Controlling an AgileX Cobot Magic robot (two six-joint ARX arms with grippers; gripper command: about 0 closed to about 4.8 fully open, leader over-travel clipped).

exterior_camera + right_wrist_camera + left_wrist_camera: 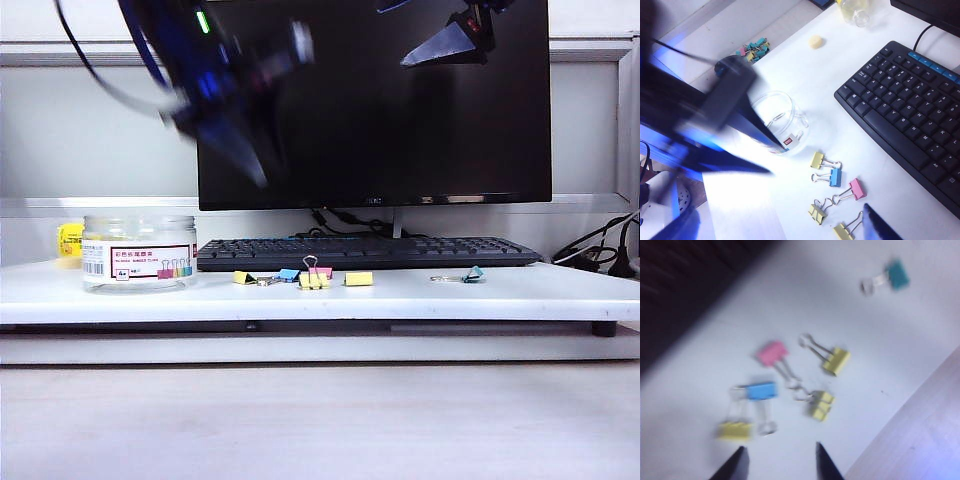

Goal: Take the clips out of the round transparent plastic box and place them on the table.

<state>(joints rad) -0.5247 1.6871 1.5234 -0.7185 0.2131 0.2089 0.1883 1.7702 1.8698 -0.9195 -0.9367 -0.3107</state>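
Clips [312, 279] lie bottom middle on table [520, 295]; box [139, 252] left. Left gripper [781, 462] nearer, above, half open, empty. Right gripper [445, 45] top right, wide open, empty.

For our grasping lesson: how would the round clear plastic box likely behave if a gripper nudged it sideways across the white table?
The round transparent plastic box looks nearly empty, so it is probably light and would slide on the smooth table. It is short, wide and upright, so tipping seems unlikely. On its side it could roll. Neither the left gripper nor right gripper hangs above it.
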